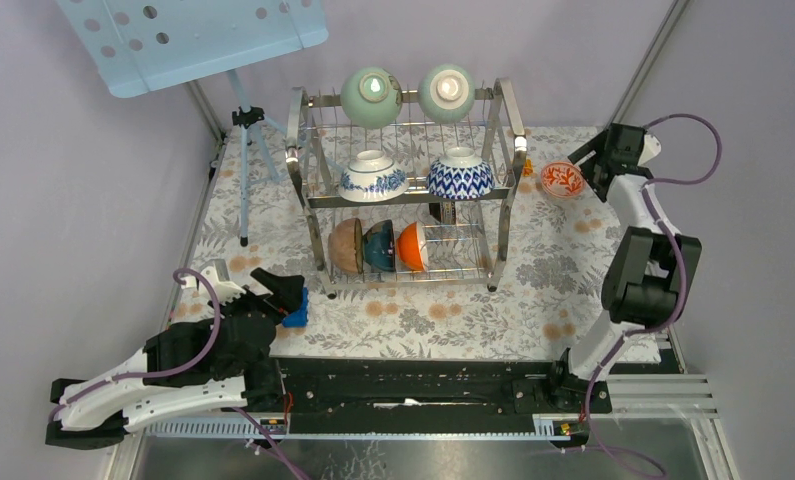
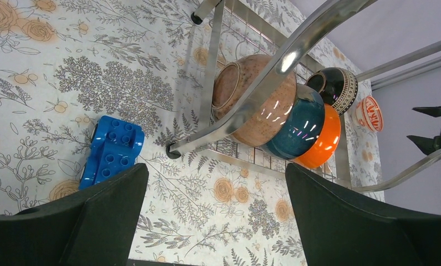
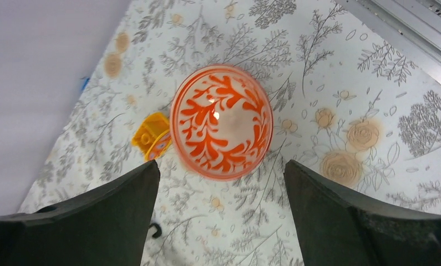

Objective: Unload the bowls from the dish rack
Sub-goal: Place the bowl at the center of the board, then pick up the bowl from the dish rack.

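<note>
We note eight glazed bowls (image 1: 373, 178) in the rack (image 1: 296, 130), a red-patterned bowl (image 3: 222, 122) on the desk (image 1: 453, 320) beside it, right tool (image 3: 220, 166) and left tool (image 2: 216, 166) both spread empty; hard, slick, chip-prone, probably light, best pinched across the rim.

Two green bowls (image 1: 371, 97), two blue-and-white bowls (image 1: 373, 177), one dish rack (image 1: 410, 199)
</note>
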### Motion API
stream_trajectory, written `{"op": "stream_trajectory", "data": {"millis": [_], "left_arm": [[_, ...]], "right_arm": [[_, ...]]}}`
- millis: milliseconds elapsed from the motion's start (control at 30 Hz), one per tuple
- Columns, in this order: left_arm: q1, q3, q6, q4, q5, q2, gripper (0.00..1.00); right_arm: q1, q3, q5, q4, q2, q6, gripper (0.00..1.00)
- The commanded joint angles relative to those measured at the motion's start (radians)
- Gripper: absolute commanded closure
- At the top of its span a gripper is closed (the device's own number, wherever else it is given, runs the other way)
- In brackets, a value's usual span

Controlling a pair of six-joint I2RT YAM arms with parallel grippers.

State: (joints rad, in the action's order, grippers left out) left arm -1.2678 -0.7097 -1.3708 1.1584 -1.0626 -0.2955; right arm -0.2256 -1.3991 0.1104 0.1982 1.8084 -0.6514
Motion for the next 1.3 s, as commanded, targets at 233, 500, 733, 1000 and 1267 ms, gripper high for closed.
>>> {"op": "stream_trajectory", "data": {"millis": [233, 500, 733, 1000, 1267], "left_arm": [[-0.004, -0.031, 0.007, -0.006, -0.016, -0.114, 0.01], [-0.004, -0.048, 0.017, -0.022, -0.026, -0.113, 0.01], [-0.004, -0.083, 0.036, -0.017, -0.055, -0.176, 0.01], [-0.004, -0.063, 0.189, -0.192, -0.017, -0.189, 0.01], [-0.004, -0.023, 0.16, -0.228, 0.018, -0.237, 0.01]], "right_arm": [[0.164, 0.229, 0.051, -0.127, -0.478, -0.007, 0.11], [0.277, 0.426, 0.105, -0.014, -0.891, 0.067, 0.11], [0.37, 0.552, -0.143, 0.118, -1.236, 0.109, 0.13], [0.442, 0.786, -0.642, 0.012, -1.434, 0.059, 0.14], [0.513, 0.867, -0.686, 0.017, -1.506, 0.081, 0.16]]}}
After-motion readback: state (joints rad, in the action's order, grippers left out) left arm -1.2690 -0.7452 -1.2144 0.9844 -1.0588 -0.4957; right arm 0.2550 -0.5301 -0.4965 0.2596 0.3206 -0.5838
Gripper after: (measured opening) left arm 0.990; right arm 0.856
